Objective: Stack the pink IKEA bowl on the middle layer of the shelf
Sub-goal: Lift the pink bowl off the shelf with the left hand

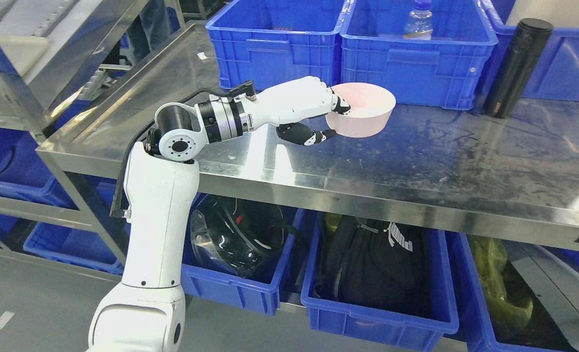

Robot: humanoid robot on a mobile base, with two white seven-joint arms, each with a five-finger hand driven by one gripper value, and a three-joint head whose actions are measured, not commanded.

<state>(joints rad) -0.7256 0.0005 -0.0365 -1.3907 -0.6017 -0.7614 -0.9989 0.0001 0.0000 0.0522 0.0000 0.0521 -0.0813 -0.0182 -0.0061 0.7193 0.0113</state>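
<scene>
1. Steel shelf [416, 161] should be kept clear of the bowl's base while it is carried.
2. Pink bowl [365, 115] is held tilted, just above the shelf; it should be levelled.
3. Left hand [313, 115] is clamped on the near rim, fingers [340, 105] inside, thumb beneath; grip should be kept firm.

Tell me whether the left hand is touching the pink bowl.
Touching. The head view shows the left hand gripping the pink bowl: its fingers hook over the near rim while the thumb presses the outer wall below.
</scene>
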